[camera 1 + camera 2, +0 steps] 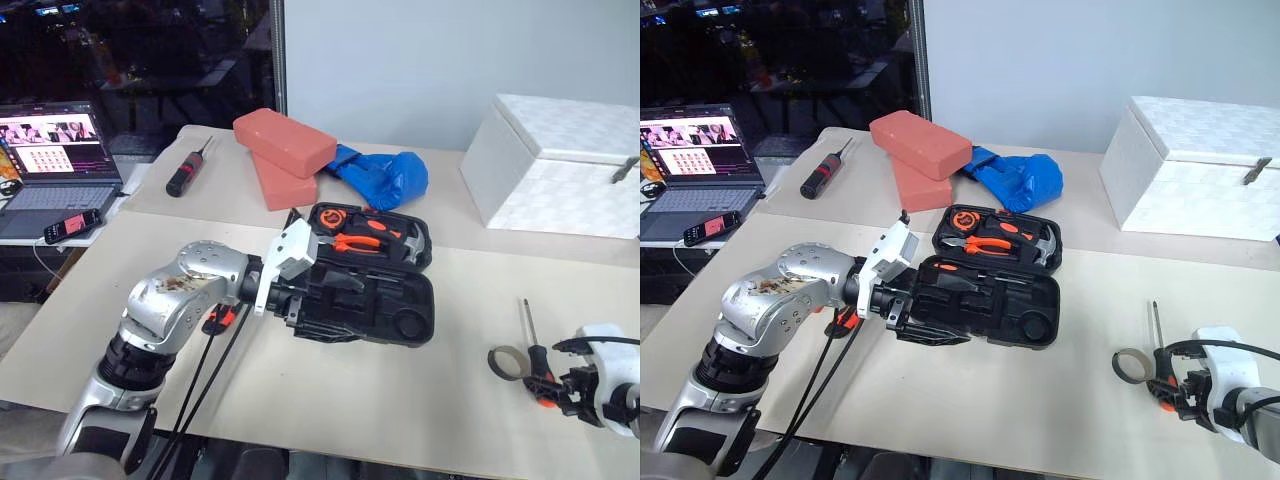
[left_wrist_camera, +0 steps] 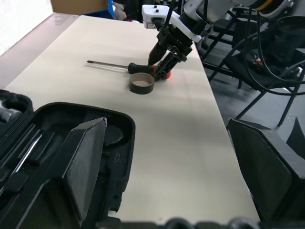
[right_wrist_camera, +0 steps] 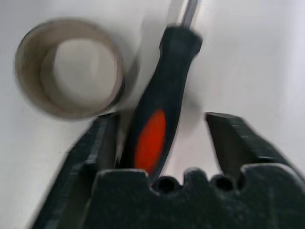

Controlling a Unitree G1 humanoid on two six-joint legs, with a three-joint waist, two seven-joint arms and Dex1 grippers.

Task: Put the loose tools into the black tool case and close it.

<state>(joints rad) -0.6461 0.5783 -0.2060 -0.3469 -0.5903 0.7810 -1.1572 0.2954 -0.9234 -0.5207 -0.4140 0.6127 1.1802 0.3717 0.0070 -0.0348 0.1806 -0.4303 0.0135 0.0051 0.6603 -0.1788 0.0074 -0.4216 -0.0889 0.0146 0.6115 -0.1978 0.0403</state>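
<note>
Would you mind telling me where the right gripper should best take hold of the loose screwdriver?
Grip the screwdriver on its thick orange-and-black handle, from above, fingers either side. It lies flat on the table, and the shaft is too thin. The tape roll beside it crowds one finger.

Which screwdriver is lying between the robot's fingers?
The slim black-and-orange screwdriver beside the grey tape roll, its handle between the right gripper's fingers. The thicker black tool with the red band lies far off near the laptop.
</note>
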